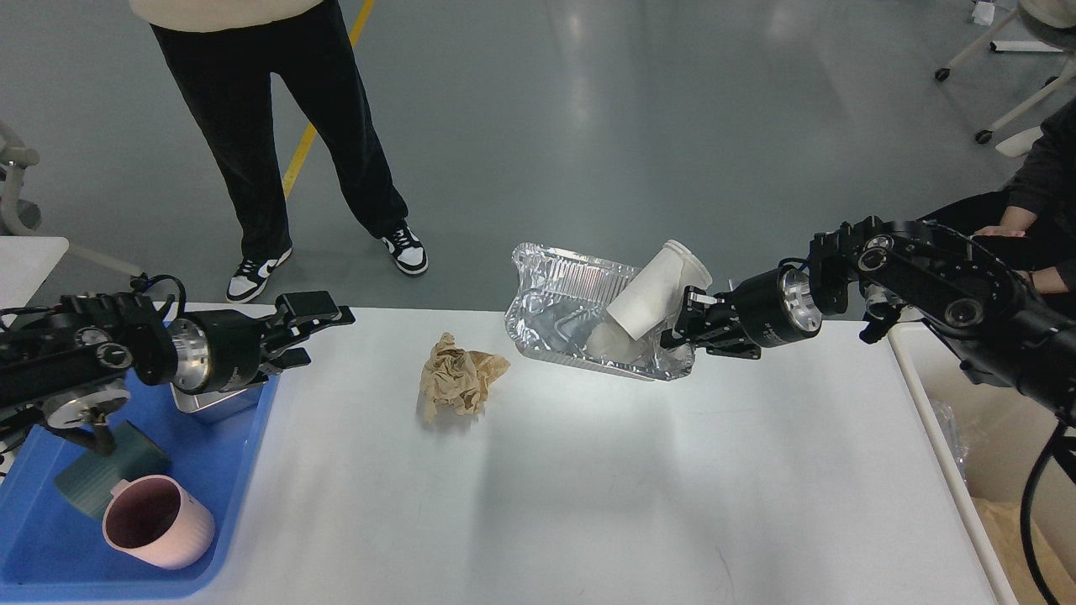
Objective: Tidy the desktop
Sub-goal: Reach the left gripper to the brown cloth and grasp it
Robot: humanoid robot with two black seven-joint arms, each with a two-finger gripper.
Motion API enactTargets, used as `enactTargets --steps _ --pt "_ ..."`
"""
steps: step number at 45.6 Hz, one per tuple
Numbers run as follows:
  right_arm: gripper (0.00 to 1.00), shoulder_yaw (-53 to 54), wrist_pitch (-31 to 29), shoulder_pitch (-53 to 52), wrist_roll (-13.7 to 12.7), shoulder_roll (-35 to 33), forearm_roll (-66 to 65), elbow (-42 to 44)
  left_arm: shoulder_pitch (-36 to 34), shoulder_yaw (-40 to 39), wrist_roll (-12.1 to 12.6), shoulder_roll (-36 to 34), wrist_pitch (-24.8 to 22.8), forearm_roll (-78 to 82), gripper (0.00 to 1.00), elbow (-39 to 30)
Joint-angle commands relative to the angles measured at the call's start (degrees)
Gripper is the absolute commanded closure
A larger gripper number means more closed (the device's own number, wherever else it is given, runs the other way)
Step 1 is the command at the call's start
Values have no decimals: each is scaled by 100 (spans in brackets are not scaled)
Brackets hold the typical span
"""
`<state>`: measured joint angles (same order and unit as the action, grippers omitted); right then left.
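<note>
The white desktop [588, 470] fills the lower middle of the head view. My right gripper [683, 323] is shut on the right edge of a crumpled foil tray [563, 302] and holds it tilted above the desktop's far edge. A white paper cup [656, 290] lies on its side in the tray. A crumpled brown paper [458, 376] lies on the desktop left of the tray. My left gripper [315, 332] is open and empty above the desktop's left edge.
A blue tray [34, 538] at the left holds a pink cup [155, 521], a dark green cup [109, 470] and a metal container [218, 399]. A cream-white bin [950, 454] stands at the right. A person stands beyond the table; another sits at the right.
</note>
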<state>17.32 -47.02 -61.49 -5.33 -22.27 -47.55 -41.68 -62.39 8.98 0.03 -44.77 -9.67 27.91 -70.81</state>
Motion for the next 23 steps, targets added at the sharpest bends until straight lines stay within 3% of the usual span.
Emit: enactTargets --steps 1,10,23 --pt "100 8 0 32 6 -6 1 2 156 -28 6 784 158 118 8 743" --pt "100 8 9 40 6 29 1 2 192 34 14 1997 185 144 8 1912" --pt "100 8 9 41 6 20 1 2 473 174 23 3114 167 513 8 3125"
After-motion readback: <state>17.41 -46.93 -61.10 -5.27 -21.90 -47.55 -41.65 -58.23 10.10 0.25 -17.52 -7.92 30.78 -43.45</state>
